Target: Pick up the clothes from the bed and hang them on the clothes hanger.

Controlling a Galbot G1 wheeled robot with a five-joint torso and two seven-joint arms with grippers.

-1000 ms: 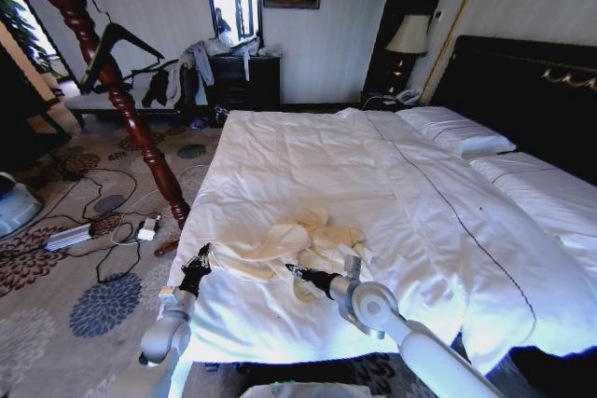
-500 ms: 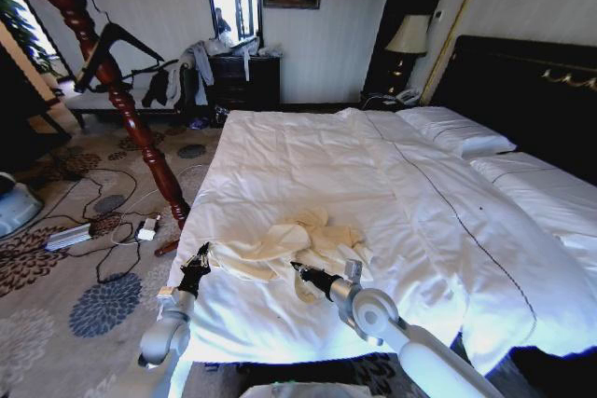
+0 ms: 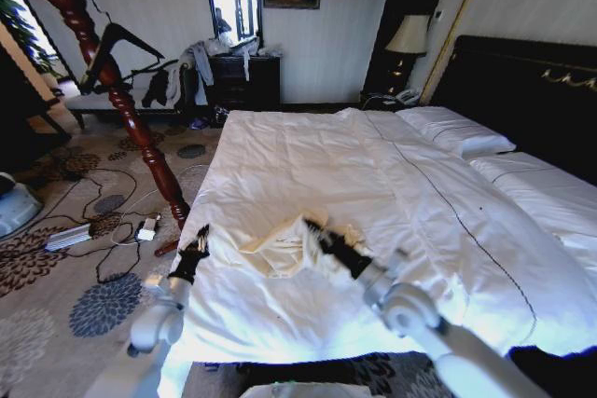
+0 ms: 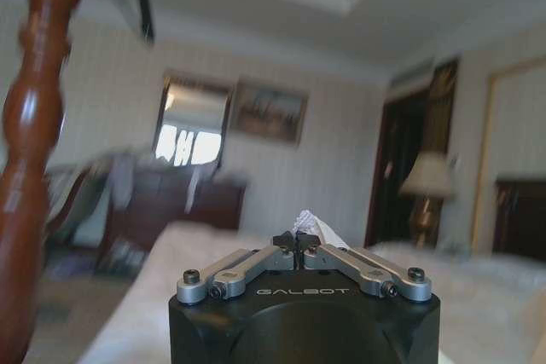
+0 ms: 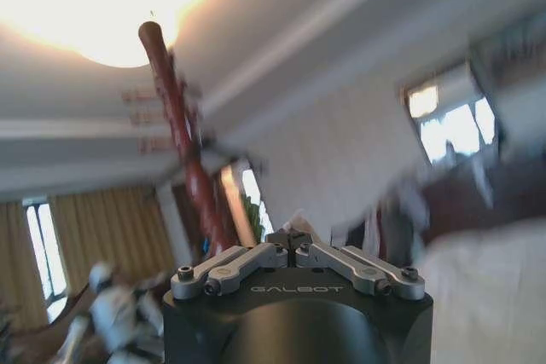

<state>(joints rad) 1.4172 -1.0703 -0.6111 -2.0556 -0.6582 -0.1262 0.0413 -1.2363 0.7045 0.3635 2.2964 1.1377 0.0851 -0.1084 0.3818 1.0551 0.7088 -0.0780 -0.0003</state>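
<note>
Two grippers clenched, right gripper (image 3: 311, 226) lifting cream shirt (image 3: 284, 249) off bed (image 3: 308, 151), left gripper (image 3: 202, 232) beside mattress edge

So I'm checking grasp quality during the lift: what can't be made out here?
- Head view: where the right tool meets the cream shirt; its dark tip covers the contact, above the bed.
- Left wrist view: what the pale scrap at the left tool belongs to; too small.
- Right wrist view: the scrap at the fingertips, room blurred.
- Head view: the black hanger's hook, too thin.
</note>
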